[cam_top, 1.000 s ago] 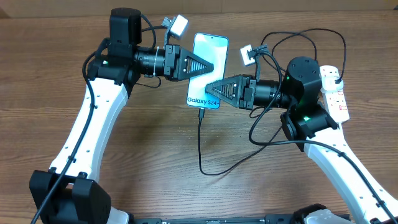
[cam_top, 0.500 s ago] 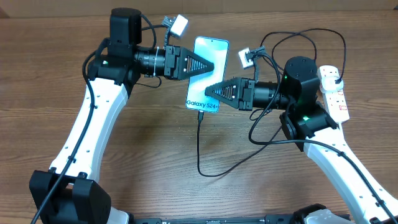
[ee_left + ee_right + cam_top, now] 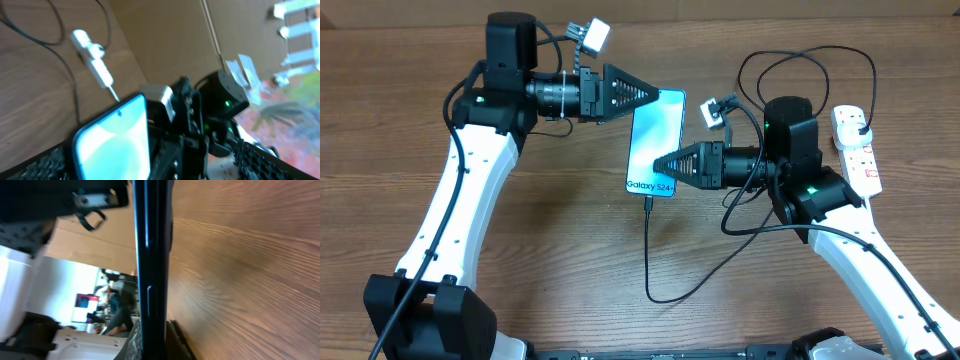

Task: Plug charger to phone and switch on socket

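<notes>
Slim teal-screened phone (image 3: 655, 135), black charger (image 3: 647, 250) in its end, pinched in right claw (image 3: 658, 162), just ahead of spread left claw (image 3: 654, 93)

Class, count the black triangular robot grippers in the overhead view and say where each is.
2. The left gripper hangs open at the far end of the slim blue-screened phone; the right gripper clamps its nearer part from the side. None looks hidden.

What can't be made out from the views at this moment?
- Overhead: whether the thin black charger cable is fully seated in the slim teal-screened phone; too small.
- Overhead: the white power strip switch position; too small.
- Right wrist: the phone's screen; seen edge-on.
</notes>
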Action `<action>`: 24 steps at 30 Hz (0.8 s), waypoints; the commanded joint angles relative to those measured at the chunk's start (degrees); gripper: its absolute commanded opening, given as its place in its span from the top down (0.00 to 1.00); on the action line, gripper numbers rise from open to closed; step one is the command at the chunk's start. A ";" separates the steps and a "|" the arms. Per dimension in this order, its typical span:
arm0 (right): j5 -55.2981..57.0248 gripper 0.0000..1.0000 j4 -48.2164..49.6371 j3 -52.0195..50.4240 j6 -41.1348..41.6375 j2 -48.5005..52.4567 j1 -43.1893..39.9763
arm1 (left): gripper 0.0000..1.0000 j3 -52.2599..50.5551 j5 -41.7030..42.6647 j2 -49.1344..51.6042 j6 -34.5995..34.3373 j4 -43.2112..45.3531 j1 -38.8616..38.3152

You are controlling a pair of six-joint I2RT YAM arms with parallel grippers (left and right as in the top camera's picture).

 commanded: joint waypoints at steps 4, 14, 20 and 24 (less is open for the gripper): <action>8.24 0.96 -8.92 1.14 -8.48 0.85 0.15 | 0.00 0.50 -6.93 -0.68 0.31 -0.04 2.45; 10.82 0.96 -11.32 1.14 -12.09 11.39 0.15 | 0.00 0.50 -25.79 -0.68 0.28 -1.16 2.40; 11.47 0.96 -9.46 1.14 -12.07 19.15 0.15 | 0.00 0.50 -41.81 -0.68 0.28 -1.16 2.38; 14.27 0.96 -7.96 1.14 -12.39 23.76 0.15 | 0.00 0.50 -49.48 -0.68 0.28 -1.18 2.38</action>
